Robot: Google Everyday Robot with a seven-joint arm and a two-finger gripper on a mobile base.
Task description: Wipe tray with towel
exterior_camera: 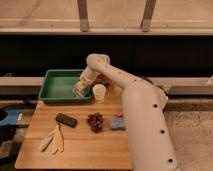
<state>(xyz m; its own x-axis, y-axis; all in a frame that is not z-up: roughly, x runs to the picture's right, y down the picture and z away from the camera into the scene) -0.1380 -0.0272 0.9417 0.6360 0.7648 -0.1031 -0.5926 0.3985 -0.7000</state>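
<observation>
Gripper point(83, 84) is down inside the green tray point(59, 99), at the tray's right end, left of the frame's centre. A pale, crumpled patch that reads as the towel point(78, 92) lies directly under it, against the tray floor near the right wall. The gripper and the towel meet. Whether the gripper is spread or clamped on the cloth cannot be told, as the two blur into one light shape.

The white arm point(142, 115) rises from the lower right of the frame as a thick, slanted column. It narrows toward a rounded joint just above the tray's right rim, then bends sharply downward and slightly left, so that the last link points into the tray.

The tray sits at the upper left corner of the wooden table point(90, 150). A pale cup point(99, 92) stands upright just beside the tray's right wall, close to the gripper but outside the tray. A dark reddish object point(104, 80) shows behind the arm's last link.

A flat black object point(65, 120) lies on the table in front of the tray. To its right are a dark red cluster point(95, 121) and then a blue item point(118, 123). Some pale yellow strips point(53, 141) lie toward the lower left.
</observation>
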